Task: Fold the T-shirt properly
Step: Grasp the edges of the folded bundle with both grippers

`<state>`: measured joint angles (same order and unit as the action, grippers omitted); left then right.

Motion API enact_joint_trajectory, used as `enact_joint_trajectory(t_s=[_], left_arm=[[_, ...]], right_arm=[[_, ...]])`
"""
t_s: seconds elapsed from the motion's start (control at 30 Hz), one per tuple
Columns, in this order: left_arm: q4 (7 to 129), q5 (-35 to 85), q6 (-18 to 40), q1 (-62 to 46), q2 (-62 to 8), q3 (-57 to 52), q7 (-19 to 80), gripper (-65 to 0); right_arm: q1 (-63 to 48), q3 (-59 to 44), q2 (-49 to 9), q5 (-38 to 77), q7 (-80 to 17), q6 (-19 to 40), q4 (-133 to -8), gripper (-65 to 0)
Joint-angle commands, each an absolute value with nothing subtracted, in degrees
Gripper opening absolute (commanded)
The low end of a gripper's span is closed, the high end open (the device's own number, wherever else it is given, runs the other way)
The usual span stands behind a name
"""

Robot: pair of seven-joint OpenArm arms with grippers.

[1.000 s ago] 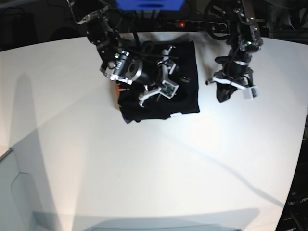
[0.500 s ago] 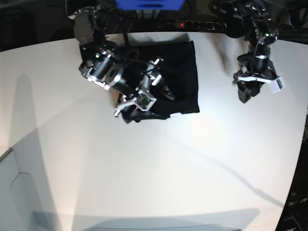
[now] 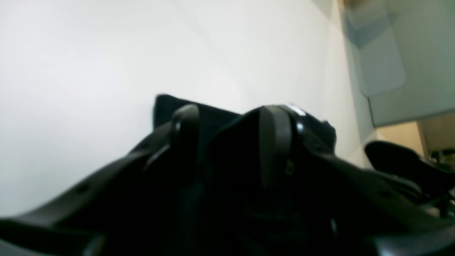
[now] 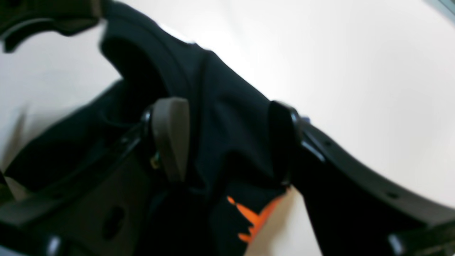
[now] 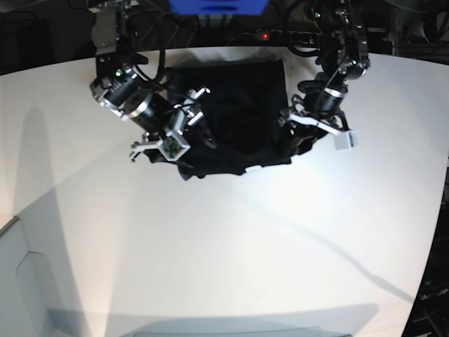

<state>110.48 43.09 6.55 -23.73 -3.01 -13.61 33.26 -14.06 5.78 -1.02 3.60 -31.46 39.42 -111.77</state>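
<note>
**Currently: folded T-shirt at far table edge, both arms at its sides**

Presently the T-shirt (image 5: 242, 119) lies as a compact black rectangle on the white table (image 5: 224, 253), toward the far edge in the base view. A small white tag (image 5: 255, 168) shows at its near edge. In the right wrist view an orange print (image 4: 254, 217) is visible where the cloth (image 4: 220, 106) opens at the lower part of the picture.

The right gripper (image 5: 173, 132) sits at the shirt's left edge in the base view. In its wrist view the jaws stand wide apart, with black cloth lying between and beyond the two fingers (image 4: 170, 135); whether either finger touches the cloth cannot be told, as the picture is blurred.

The left gripper (image 5: 298, 137) is at the shirt's right edge in the base view, raised well above the table. Its wrist view shows the two fingers (image 3: 272, 142) parted with a gap between them, nothing clamped, and a corner of the black cloth (image 3: 167, 106) visible beyond the tips against the white surface
</note>
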Motion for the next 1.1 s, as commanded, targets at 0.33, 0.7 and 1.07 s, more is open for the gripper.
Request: enact_joint_trajectory(t_s=[0.33,0.7,1.07], left_arm=[[114.68,43.91,7.43,-25.54,-4.62,-11.65,32.22,-22.0],[113.1,43.82,7.08,-21.85,-7.34,-7.87,31.87,-16.5],[106.07,43.82,7.08,-16.57,-7.6,-4.26,32.13,-37.6]], right_arm=[[-13.76,5.93,-1.71,4.53,-29.85,40.0,-112.84,-29.0],[-13.67,6.02,-1.71,4.53,-29.93,40.0,-112.75,-29.0],[-13.23,6.02,-1.71,4.44,-29.93,40.0,-112.66,-29.0]])
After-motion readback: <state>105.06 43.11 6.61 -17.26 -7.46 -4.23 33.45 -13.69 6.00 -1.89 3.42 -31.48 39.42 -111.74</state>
